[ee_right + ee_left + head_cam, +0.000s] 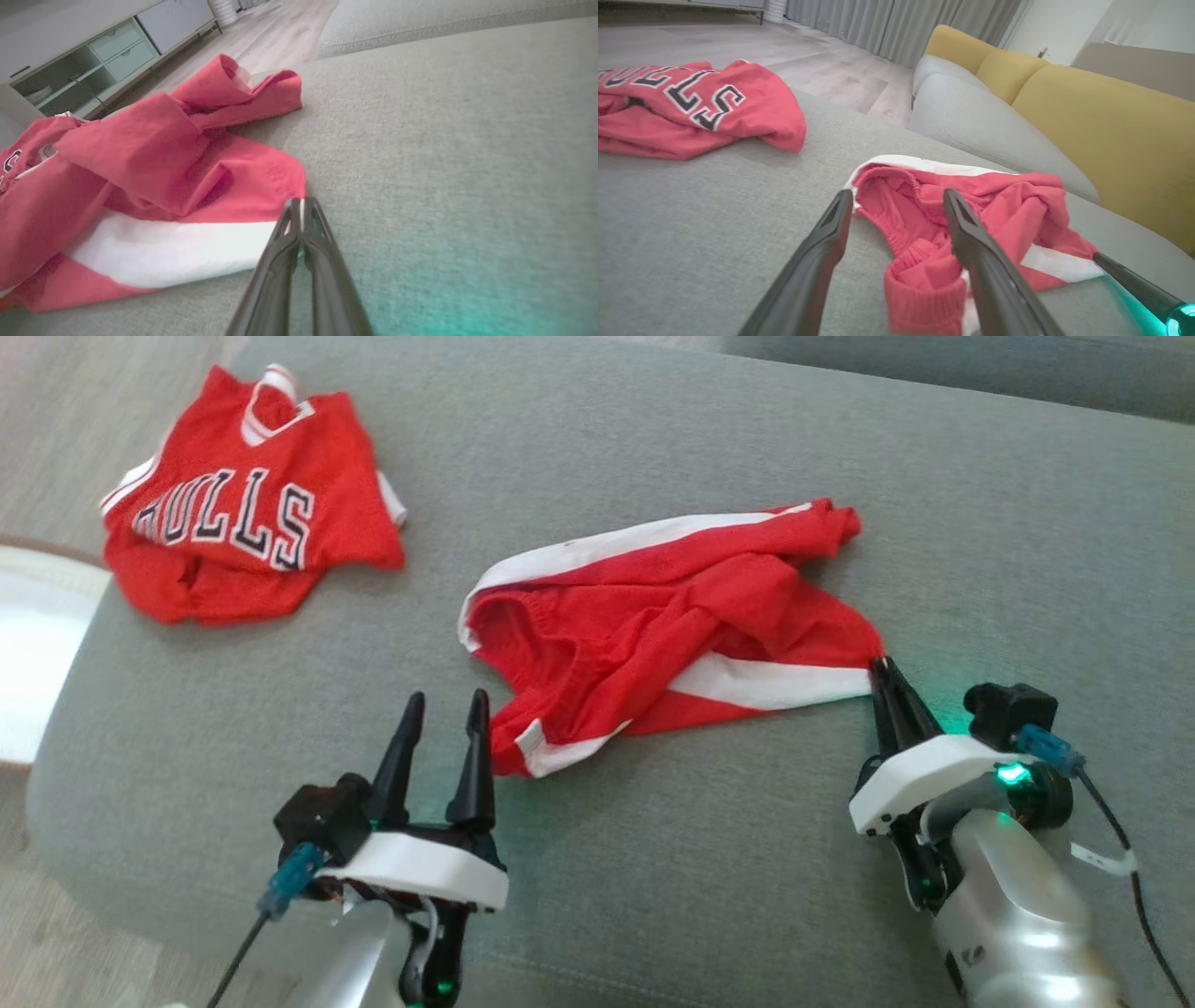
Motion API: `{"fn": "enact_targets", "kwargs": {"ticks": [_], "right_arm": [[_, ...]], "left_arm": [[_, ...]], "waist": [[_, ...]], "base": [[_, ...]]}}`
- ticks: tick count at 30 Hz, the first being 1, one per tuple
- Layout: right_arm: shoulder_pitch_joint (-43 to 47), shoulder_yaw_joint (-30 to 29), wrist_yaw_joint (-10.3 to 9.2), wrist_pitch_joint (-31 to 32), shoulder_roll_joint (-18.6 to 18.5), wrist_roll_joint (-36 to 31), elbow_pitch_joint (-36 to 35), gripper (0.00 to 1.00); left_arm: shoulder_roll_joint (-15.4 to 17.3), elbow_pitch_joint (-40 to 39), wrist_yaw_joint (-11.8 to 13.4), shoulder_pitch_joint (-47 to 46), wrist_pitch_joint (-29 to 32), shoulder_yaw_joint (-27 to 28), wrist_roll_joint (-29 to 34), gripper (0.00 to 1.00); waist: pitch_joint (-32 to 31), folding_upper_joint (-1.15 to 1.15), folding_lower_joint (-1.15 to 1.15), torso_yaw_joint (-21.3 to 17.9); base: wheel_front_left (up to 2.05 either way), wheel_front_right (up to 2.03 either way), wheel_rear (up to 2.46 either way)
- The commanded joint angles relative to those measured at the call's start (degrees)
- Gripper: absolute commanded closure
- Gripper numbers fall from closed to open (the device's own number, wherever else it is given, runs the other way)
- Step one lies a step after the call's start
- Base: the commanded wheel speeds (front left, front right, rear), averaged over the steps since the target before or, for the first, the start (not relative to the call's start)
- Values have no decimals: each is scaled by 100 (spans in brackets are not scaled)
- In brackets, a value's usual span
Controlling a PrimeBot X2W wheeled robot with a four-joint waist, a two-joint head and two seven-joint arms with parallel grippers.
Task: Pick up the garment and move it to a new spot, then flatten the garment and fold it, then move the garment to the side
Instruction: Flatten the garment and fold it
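Jaws first: the left gripper (448, 700) stands wide open at the near left, holding nothing, with its inner finger just beside the near-left corner of the red shorts (653, 625). The right gripper (884, 665), at the near right, is pinched tight on the very tip of the shorts' right corner, where the white stripe (766, 683) ends, and only a sliver of cloth shows between its tips. That thin bite is the main risk, since a lift or a quick pull would likely slip the mesh out. With just one corner held, the shorts would also hang in a twist rather than spread. They lie crumpled in the middle of the grey sofa cushion (653, 896), one leg folded over the other and the gathered waistband (901, 242) bunched toward the left gripper. Dragging them across the cushion would probably roll those folds tighter. Farther off at the far left lies a red Bulls jersey (243, 523), well apart. A careless move that way could drop the shorts on it, or over the cushion's left edge.
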Motion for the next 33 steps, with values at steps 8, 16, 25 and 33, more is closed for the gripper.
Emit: {"fn": "enact_targets", "kwargs": {"ticks": [8,16,25,33], "right_arm": [[657,-384,20,-31,58,-168,-668,100],[1265,-747,20,-31,48,-511,-1154,100],[1670,-995,20,-31,56,-1112,-2394,0],[2045,-667,20,-31,58,-1111,-3037,0]], "left_arm": [[34,-287,-106,94,-54,-44,-89,0],[34,-155,-138,262,-54,-162,-165,0],[34,1,-81,449,-54,-49,113,0],[34,-232,459,802,-54,643,1263,0]], "waist": [[-293,0,0,-648],[-537,0,0,-1231],[-649,0,0,-1432],[-876,0,0,-1509]], "base": [[0,0,0],[0,0,0],[0,0,0],[0,0,0]]}}
